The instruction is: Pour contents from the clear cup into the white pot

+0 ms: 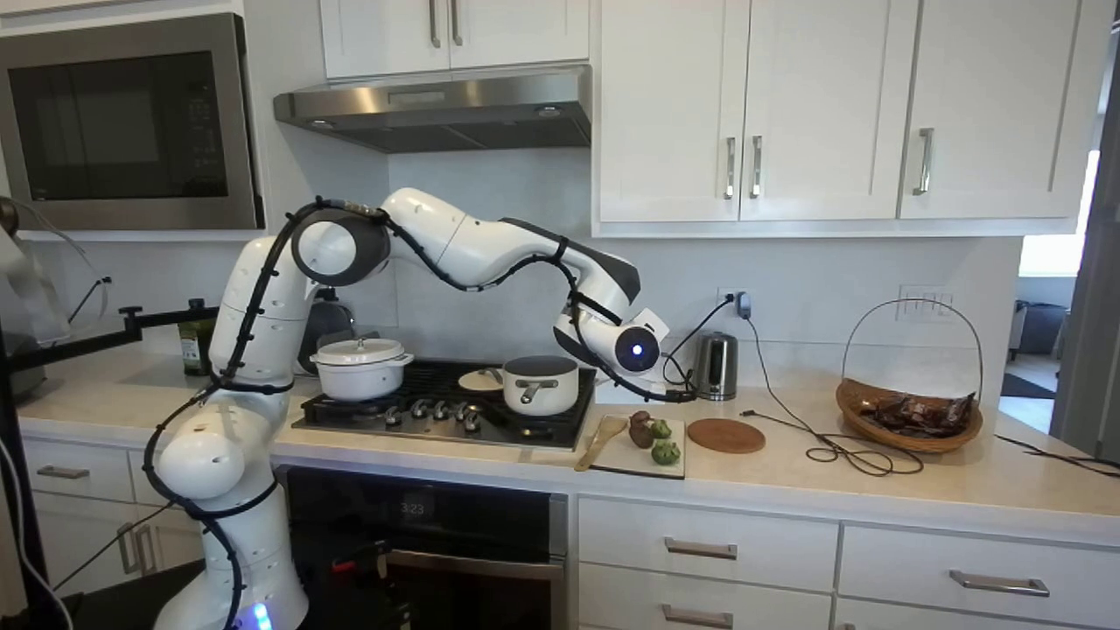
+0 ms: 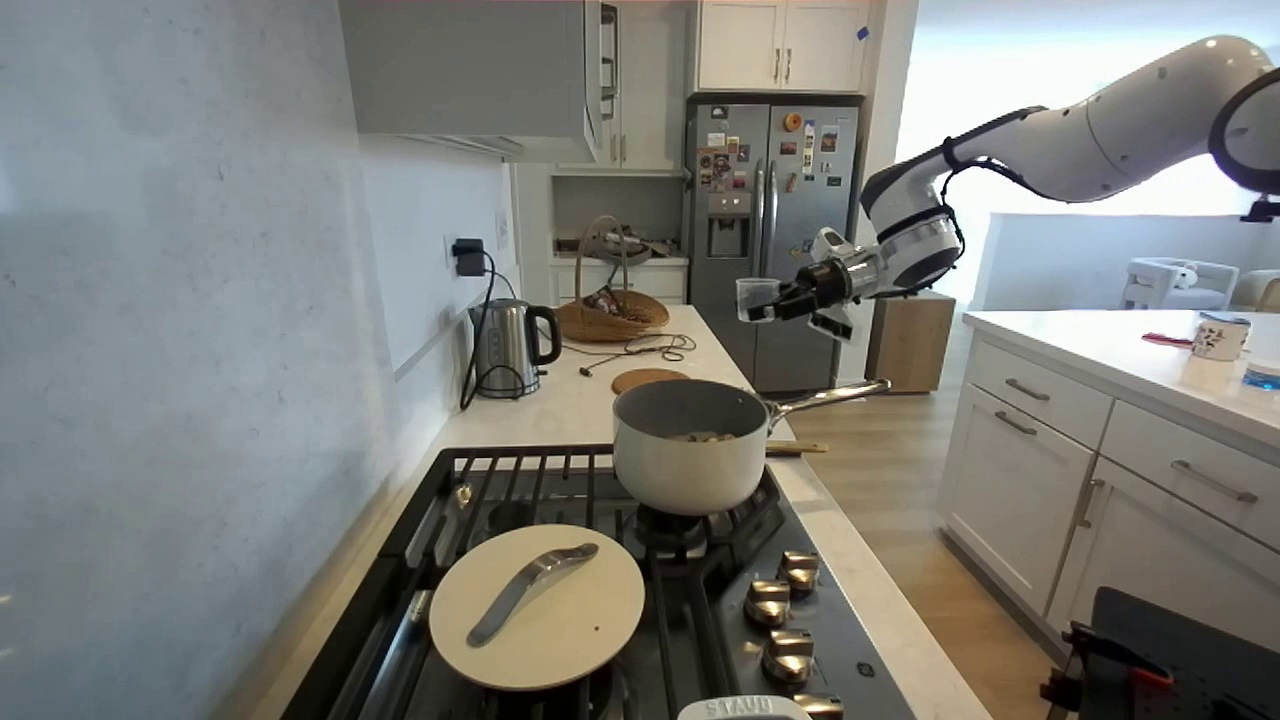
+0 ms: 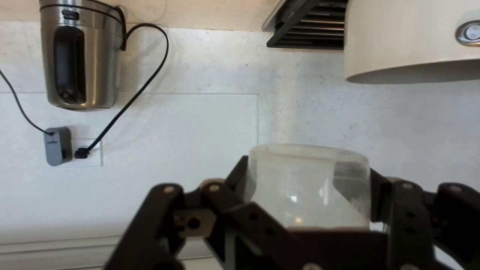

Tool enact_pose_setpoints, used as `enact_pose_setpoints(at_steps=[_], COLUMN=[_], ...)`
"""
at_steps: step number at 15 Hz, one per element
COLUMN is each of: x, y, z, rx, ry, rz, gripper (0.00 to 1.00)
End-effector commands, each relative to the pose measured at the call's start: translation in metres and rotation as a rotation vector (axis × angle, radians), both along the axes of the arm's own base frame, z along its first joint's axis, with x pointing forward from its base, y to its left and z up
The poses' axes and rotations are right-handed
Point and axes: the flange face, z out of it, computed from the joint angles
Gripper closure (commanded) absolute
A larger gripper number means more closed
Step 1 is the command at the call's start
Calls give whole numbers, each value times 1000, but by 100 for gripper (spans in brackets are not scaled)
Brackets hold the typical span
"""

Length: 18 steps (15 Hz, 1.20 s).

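Gripper [image 3: 309,183] clamps the clear plastic tumbler [image 2: 752,292], one o'clock from the white saucepan [image 2: 690,475] in an exterior view; probably light, squeezable, best held mid-wall!

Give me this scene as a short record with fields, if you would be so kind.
Gripper: shut on the clear cup
Cup pose: roughly upright, held in the air, not over the white pot
Cup contents: cannot be made out
Pot state: uncovered, on the cooktop, some pieces inside
Loose lid: lying on the cooktop
Kettle: standing on the counter
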Motion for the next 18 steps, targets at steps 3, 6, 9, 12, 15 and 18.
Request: enact_pose_setpoints(at_steps=[3,6,9,12,15,18], x=[-28,-39,-49,-58,-61,-60], y=[18,25,26,16,5,0], z=[-22,-34,-40,-42,-52,-65], rx=[38,42,37,43,43,43], ry=[-28,-28,-21,-7,18,38], rz=[-149,-194,-222,-239,-248,-249], gripper=[65,65,65,65,65,65])
